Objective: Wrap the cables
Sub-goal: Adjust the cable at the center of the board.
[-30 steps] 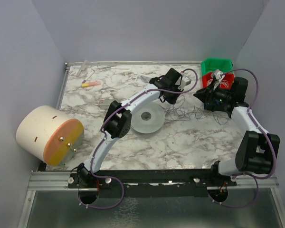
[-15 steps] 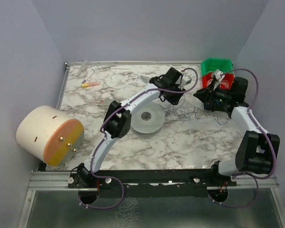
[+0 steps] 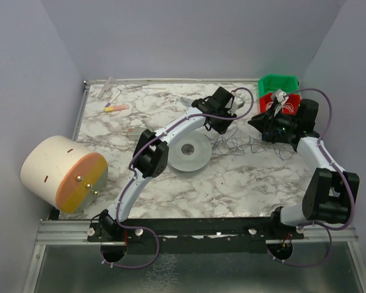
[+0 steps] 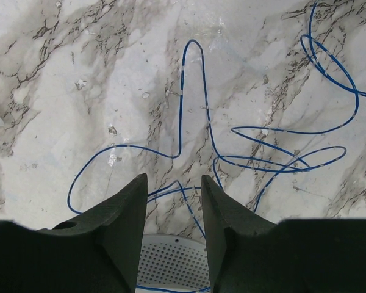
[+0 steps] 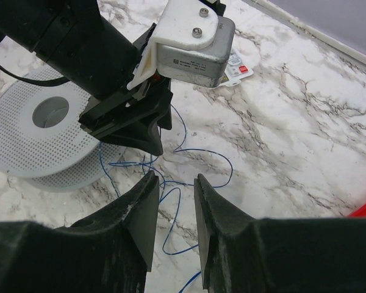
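The cables [image 4: 182, 110] are one thin blue wire lying in loose loops on the marble table, seen as a faint tangle [image 3: 238, 146] between the two arms. A white perforated spool [image 3: 189, 152] lies flat to the left of it. My left gripper [image 4: 174, 178] hovers open over the wire at the spool's edge [image 4: 171, 262], with nothing between its fingers. My right gripper [image 5: 175, 177] is open too, high over wire loops [image 5: 198, 151], facing the left gripper [image 5: 149, 143]. In the top view the left gripper [image 3: 222, 130] and right gripper [image 3: 256, 122] stand close together.
A green bin [image 3: 278, 83] and a red bin [image 3: 280, 102] sit at the back right behind the right arm. A large cream cylinder [image 3: 64, 174] lies at the left edge. A pink and yellow marker [image 3: 116, 108] lies back left. A small card [image 5: 235, 64] lies behind the left gripper.
The left gripper's jaws have parted. Both arms have hardly moved, and the wire tangle lies as before.
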Robot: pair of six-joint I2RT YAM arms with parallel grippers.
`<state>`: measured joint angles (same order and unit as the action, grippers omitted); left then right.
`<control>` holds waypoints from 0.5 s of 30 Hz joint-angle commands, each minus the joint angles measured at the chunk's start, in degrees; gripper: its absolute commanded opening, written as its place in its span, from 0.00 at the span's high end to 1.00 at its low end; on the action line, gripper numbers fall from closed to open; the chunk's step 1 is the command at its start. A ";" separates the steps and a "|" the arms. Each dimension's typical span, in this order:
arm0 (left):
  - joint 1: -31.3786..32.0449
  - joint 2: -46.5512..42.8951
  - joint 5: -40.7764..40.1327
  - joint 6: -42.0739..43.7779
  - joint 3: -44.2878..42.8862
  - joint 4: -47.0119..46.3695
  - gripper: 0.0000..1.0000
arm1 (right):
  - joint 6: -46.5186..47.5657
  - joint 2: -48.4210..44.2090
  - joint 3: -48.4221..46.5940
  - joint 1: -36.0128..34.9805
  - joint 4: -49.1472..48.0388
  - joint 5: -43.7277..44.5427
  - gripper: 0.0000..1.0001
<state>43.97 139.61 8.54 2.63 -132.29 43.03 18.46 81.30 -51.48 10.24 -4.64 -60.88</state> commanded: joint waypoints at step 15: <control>0.24 -4.84 0.69 0.77 1.25 1.38 0.51 | -0.98 -0.61 -1.11 0.41 -1.17 -1.84 0.66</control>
<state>43.97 138.80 8.78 3.68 -129.80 44.07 18.00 81.30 -51.48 10.24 -4.69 -61.01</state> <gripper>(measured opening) 0.466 0.343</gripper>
